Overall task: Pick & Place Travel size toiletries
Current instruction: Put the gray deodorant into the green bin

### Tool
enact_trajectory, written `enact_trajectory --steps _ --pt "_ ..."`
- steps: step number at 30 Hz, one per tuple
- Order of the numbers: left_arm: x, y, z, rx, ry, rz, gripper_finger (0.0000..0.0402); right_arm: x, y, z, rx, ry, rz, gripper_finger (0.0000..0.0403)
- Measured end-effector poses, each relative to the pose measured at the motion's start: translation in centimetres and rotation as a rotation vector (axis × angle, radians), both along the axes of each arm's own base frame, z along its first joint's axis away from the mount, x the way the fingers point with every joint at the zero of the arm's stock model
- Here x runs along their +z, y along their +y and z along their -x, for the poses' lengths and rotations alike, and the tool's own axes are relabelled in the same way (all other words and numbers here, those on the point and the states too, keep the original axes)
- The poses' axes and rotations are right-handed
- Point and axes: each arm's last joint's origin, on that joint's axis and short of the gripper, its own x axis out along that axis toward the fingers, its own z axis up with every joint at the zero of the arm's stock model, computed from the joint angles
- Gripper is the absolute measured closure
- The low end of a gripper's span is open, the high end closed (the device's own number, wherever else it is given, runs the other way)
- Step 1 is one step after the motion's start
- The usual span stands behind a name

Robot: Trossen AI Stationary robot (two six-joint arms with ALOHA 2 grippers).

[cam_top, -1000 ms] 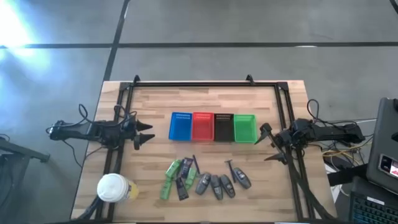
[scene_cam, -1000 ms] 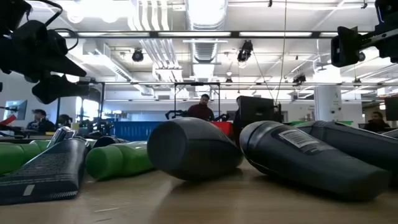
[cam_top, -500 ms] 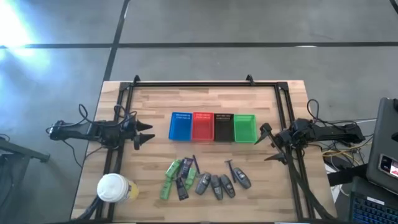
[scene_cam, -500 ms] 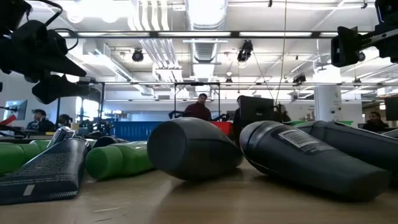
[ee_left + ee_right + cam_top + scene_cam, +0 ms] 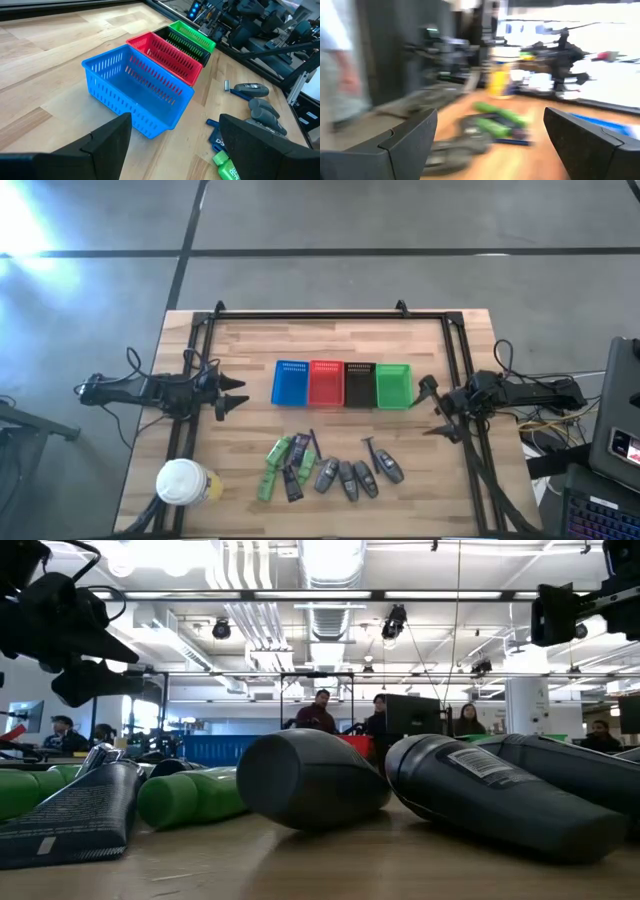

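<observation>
Currently the toiletries point(image 5: 325, 468) lie clustered on the near part of the table point(image 5: 250, 345), just near of the four baskets point(image 5: 342, 383): green tubes point(image 5: 272, 470) left, grey ovals point(image 5: 350, 477) right. Left pincer point(image 5: 232, 393) hovers at the left edge, fingers spread wide; right pincer point(image 5: 432, 408) at the right edge, likewise wide and empty. Handling estimate — items look light. Tubes should yield under squeeze; grip mid-body, across the narrow width. Ovals appear smooth and rounded, so likely slippery — clamp the waist.
</observation>
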Motion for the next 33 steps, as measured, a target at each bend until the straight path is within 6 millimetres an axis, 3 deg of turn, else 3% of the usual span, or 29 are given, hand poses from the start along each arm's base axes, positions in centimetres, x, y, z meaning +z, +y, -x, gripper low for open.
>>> enact_trajectory --steps 4,10,15,22,28,30,33 --pt "0.0 0.0 0.0 0.000 0.000 0.000 0.0096 0.0 -0.3 -0.1 -0.126 -0.009 0.017 0.0039" --pt "0.0 0.0 0.0 0.000 0.000 0.000 0.0097 0.8 -0.4 -0.1 -0.109 0.030 -0.370 0.0039" --pt "0.0 0.0 0.0 0.000 0.000 0.000 0.0096 2.8 -0.6 0.5 0.012 -0.014 -0.909 0.0039" --pt "0.0 0.0 0.0 0.000 0.000 0.000 0.0096 3.7 -0.8 0.8 0.000 -0.126 -0.956 0.0039" --pt "0.0 0.0 0.0 0.000 0.000 0.000 0.0096 4.7 -0.9 1.3 0.096 -0.189 -1.109 0.0039" --pt "0.0 0.0 0.0 0.000 0.000 0.000 0.0097 4.5 -0.9 0.9 0.091 -0.124 -1.179 0.0039" --pt "0.0 0.0 0.0 0.000 0.001 0.000 0.0097 3.5 -0.7 -0.5 -0.019 0.164 -1.287 0.0039"
